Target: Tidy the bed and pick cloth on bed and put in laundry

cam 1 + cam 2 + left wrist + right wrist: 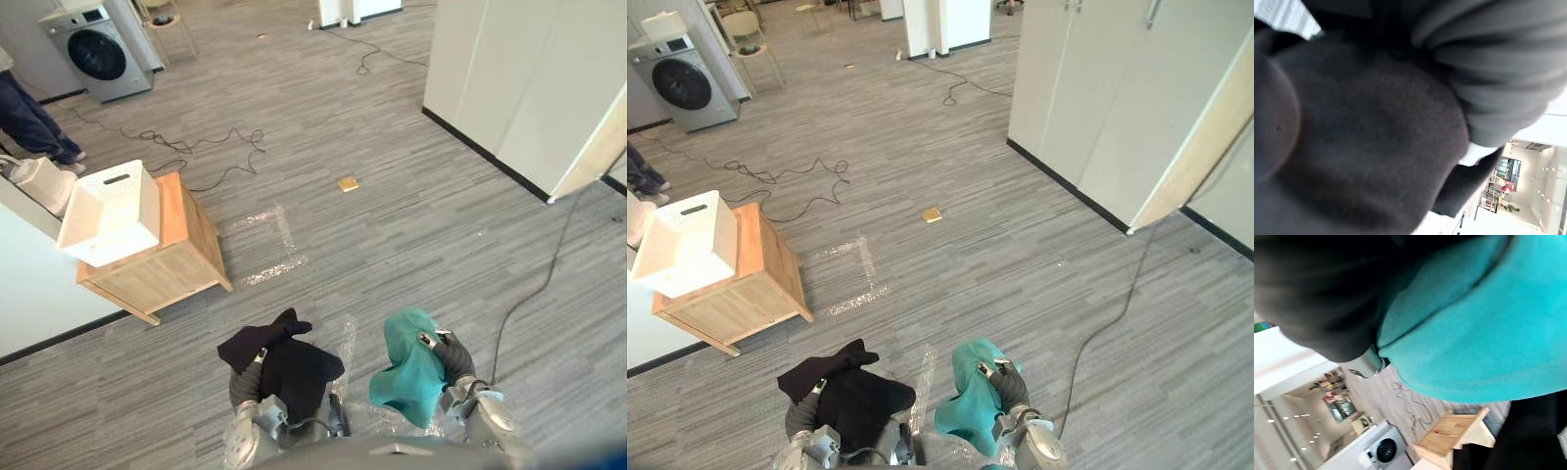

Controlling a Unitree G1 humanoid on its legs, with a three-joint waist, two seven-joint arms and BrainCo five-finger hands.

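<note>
On the grey plank floor (392,225), a white laundry basket (110,211) stands far left on a wooden cabinet (171,264). A black cloth (289,370) is draped over the left hand (247,380); its grip cannot be determined. A teal cloth (411,370) is clamped by the right hand (453,357), fingers curled. Both cloths are judged collected; deposit in the basket remains.

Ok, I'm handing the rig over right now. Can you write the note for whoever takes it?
Left robot hand: black cloth draped over it, off the floor.
Right robot hand: shut on the teal cloth, which hangs from it.
The white basket sits on the wooden table, ahead to the left; the washing machine is further back.
Done: both cloths are in hand.
Left: carry them to the laundry, probably the basket, and drop them in.
</note>
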